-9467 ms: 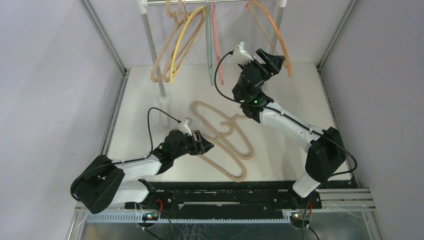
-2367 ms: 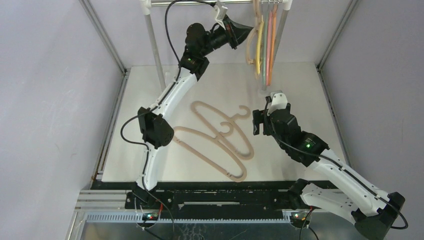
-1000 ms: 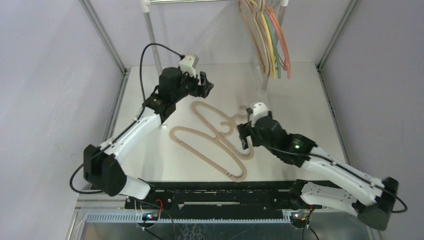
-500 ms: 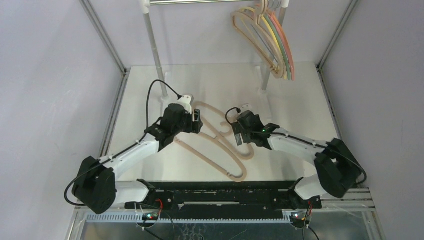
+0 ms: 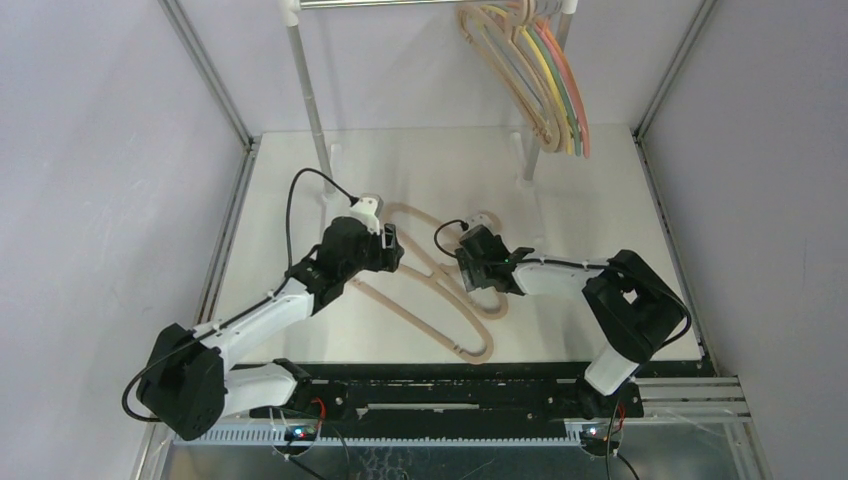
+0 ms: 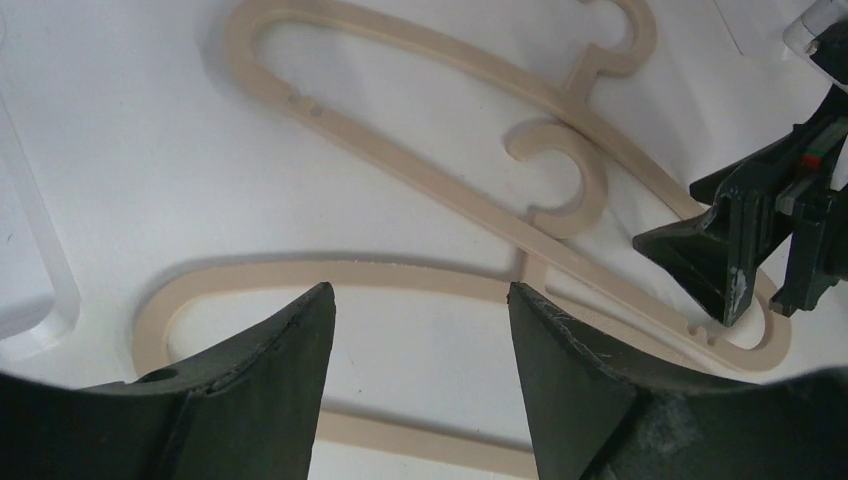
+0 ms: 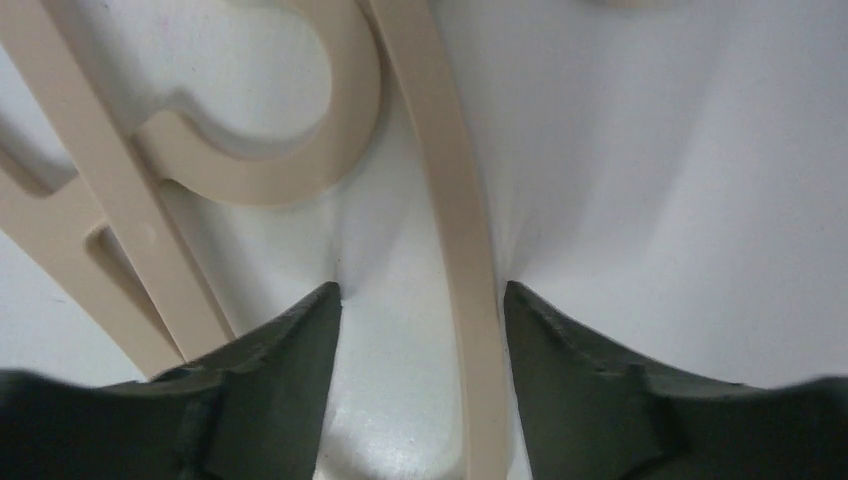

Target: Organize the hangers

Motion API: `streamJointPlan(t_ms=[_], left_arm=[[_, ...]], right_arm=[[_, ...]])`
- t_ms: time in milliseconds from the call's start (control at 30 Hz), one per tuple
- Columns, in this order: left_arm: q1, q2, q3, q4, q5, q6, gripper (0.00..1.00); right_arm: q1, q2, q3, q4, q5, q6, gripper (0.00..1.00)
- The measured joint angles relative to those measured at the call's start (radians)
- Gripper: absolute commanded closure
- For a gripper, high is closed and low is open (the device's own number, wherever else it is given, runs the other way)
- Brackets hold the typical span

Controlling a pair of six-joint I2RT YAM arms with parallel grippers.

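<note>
beige plastic, thick and rigid: two hangers (image 6: 400, 272) lie crossed on the table (image 5: 600, 220), hooks apart. they look light, stiff and a little slick, so a pinch across one flat arm near the neck seems soundest. the right gripper (image 7: 420, 295) stands jaws apart astride such an arm, not clamped. the left gripper (image 6: 420, 300) hovers wide over the lower hanger. no bin shows; the rail (image 5: 400, 4) carries the other hangers (image 5: 548, 80), bunched at its right end.
</note>
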Motion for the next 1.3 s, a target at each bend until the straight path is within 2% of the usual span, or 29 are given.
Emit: streamJointPlan(t_ms=[67,133,167,233,433,667,800,933,1133,1300], left_arm=[[0.000,-0.007,-0.008,0.000,0.000,-0.004,0.32],[0.000,-0.018,-0.016,0.000,0.000,-0.006,0.32],[0.000,-0.022,-0.018,-0.001,0.000,-0.006,0.32],[0.000,-0.028,-0.018,0.002,0.000,-0.006,0.32],[-0.001,-0.032,-0.018,0.003,0.000,-0.007,0.33],[-0.004,-0.032,-0.018,0.003,-0.002,-0.013,0.33],[-0.005,-0.032,-0.018,0.003,-0.008,-0.015,0.34],[-0.007,-0.032,-0.018,0.002,-0.010,-0.022,0.34],[-0.023,-0.094,-0.022,0.000,-0.012,-0.024,0.34],[-0.026,-0.162,-0.060,-0.001,-0.027,-0.027,0.34]], right_arm=[[0.000,0.006,0.000,0.015,0.002,0.009,0.56],[0.000,0.013,0.000,0.032,-0.005,0.023,0.82],[0.000,0.016,0.000,0.039,-0.009,0.028,0.90],[0.007,0.019,-0.003,0.048,-0.008,0.045,0.99],[0.075,0.014,-0.008,0.028,0.099,0.069,1.00],[0.176,-0.097,0.027,-0.197,0.233,0.092,1.00],[0.226,-0.180,0.155,-0.320,0.315,0.080,1.00],[0.245,-0.212,0.291,-0.365,0.379,0.040,1.00],[0.248,-0.184,0.471,-0.394,0.481,-0.104,1.00],[0.253,-0.100,0.671,-0.386,0.536,-0.240,1.00]])
